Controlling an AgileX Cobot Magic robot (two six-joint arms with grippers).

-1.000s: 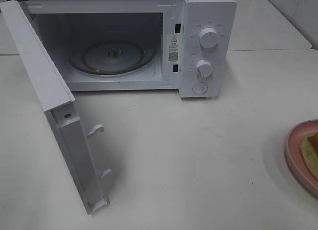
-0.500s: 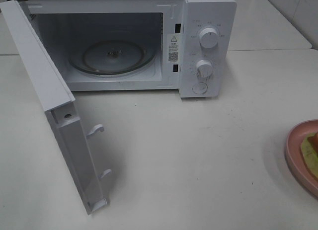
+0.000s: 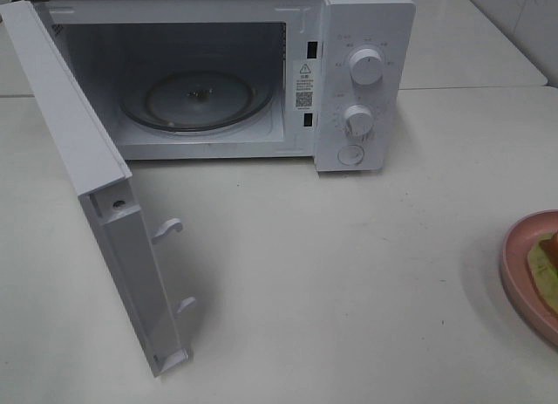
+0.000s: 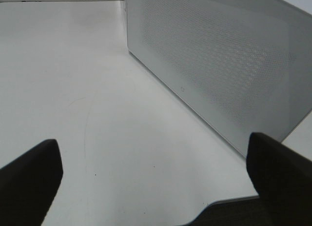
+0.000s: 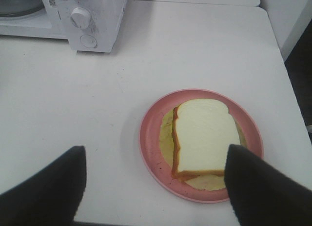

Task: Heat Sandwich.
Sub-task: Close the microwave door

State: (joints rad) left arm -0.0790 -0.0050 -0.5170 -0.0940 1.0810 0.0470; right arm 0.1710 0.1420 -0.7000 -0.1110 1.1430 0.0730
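Right gripper (image 5: 153,187): jaws spread, empty, above plate | left gripper (image 4: 153,182): spread, empty, beside microwave door (image 4: 219,65) | sandwich (image 5: 204,135): on pink plate (image 5: 148,138), bench right, well apart from open microwave (image 3: 218,72) | step: pickup pending | next: grasp plate rim level.

Colours and patterns: we list mostly whites, with one pink and tan group.

We record a white microwave (image 3: 261,72) with white knobs (image 3: 366,65), a clear grey-tinted glass turntable (image 3: 196,99), and a door (image 4: 219,65) whose panel carries a fine dotted mesh pattern. We note an off-white table (image 3: 349,273), a pink plate (image 5: 151,138), a sandwich (image 5: 204,135) of white bread with tan crust over pale yellow-green filling, and black fingers (image 5: 44,187).
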